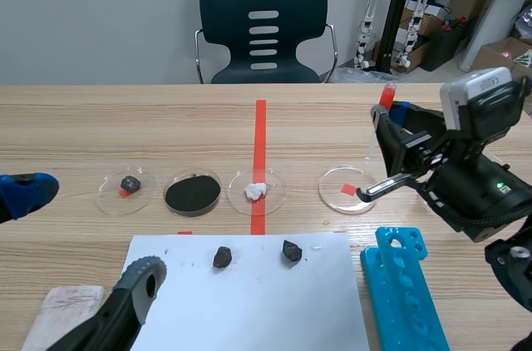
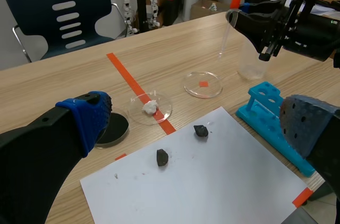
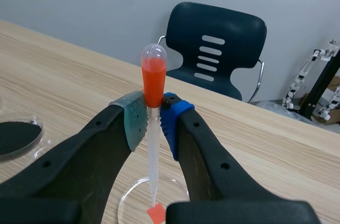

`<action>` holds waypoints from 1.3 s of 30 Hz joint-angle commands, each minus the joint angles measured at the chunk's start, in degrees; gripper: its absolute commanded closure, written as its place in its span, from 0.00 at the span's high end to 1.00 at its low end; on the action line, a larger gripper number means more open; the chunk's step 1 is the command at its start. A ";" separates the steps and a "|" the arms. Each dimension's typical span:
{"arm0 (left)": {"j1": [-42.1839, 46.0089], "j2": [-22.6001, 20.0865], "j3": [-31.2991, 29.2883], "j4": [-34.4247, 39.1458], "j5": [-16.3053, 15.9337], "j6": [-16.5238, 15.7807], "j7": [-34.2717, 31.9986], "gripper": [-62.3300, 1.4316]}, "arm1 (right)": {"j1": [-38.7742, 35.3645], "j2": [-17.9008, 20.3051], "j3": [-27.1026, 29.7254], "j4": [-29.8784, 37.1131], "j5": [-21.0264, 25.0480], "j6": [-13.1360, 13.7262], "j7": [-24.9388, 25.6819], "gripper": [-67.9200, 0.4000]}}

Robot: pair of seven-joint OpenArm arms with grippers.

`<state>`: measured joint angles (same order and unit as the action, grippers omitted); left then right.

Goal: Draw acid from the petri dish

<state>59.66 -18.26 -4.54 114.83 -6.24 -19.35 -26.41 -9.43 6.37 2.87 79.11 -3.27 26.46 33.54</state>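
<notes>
Petri dish [image 1: 332, 186] – clear, shallow, sitting over a small orange-red square of tape – lies on the wooden table just beyond the far right corner of the white sheet [image 1: 249, 309]. Whether it holds any liquid cannot be told.

The right gripper [image 3: 154, 111] is raised above that same corner of the sheet, over the dish, and is clamped on a dropper [image 3: 153, 144]. Its grey-green and blue pads press the clear tube from both sides just under the red bulb. The dropper stands upright, bulb on top. In the right wrist view its tip lines up with the dish and the red square, while the left wrist view shows the tip held clear of the table.

The left gripper [image 2: 196, 120] hangs at the sheet's near left corner, fingers spread wide with nothing between them.

Beyond the sheet's far edge, three more dishes stand in a row: one with a white lump [image 1: 257, 190], one with black powder [image 1: 192, 194] and one with a small dark stone [image 1: 129, 185]. Two dark stones [image 1: 222, 257] [image 1: 291, 250] rest on the sheet itself, near its far edge. A blue rack [image 1: 405, 289] lies just beside the sheet's right edge – holes facing up.
</notes>
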 commanded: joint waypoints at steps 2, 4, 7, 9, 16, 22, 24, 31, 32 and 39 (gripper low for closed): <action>0.17 0.13 0.11 0.35 -0.39 -0.11 -0.76 1.00 | -1.40 0.79 0.22 4.46 2.27 0.20 -0.98 0.13; 0.17 0.13 0.11 0.35 -0.39 -0.11 -0.76 1.00 | -2.75 0.79 0.22 7.02 3.37 0.20 -2.32 0.13; 0.17 0.13 0.11 0.35 -0.39 -0.11 -0.76 1.00 | -4.98 0.79 0.22 11.30 4.20 0.20 -4.42 0.13; 0.17 0.13 0.11 0.35 -0.39 -0.11 -0.76 1.00 | -6.29 0.79 0.22 13.88 4.26 0.17 -5.42 0.13; 0.17 0.13 0.11 0.35 -0.39 -0.11 -0.76 1.00 | -11.08 0.76 0.22 21.00 7.91 0.15 -9.20 0.13; 0.15 0.13 0.11 0.35 -0.39 -0.11 -0.74 1.00 | -13.03 0.76 0.22 22.80 8.07 0.15 -9.99 0.13; 0.15 0.13 0.11 0.35 -0.37 -0.11 -0.74 1.00 | -13.49 0.76 0.22 23.08 8.07 0.15 -10.12 0.13; 0.15 0.13 0.11 0.35 -0.39 -0.11 -0.74 1.00 | -14.56 0.76 1.36 25.11 8.09 0.15 -10.36 0.13; 0.15 0.13 0.11 0.35 -0.39 -0.11 -0.76 1.00 | -14.56 0.76 1.36 25.20 8.11 0.13 -10.32 0.13; 0.15 0.13 0.11 0.35 -0.39 -0.11 -0.76 1.00 | -14.56 0.76 1.36 25.20 8.07 0.15 -10.34 0.13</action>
<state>59.66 -18.26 -4.54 114.83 -6.24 -19.35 -26.41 -24.18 6.37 4.05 103.04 4.12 26.63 22.39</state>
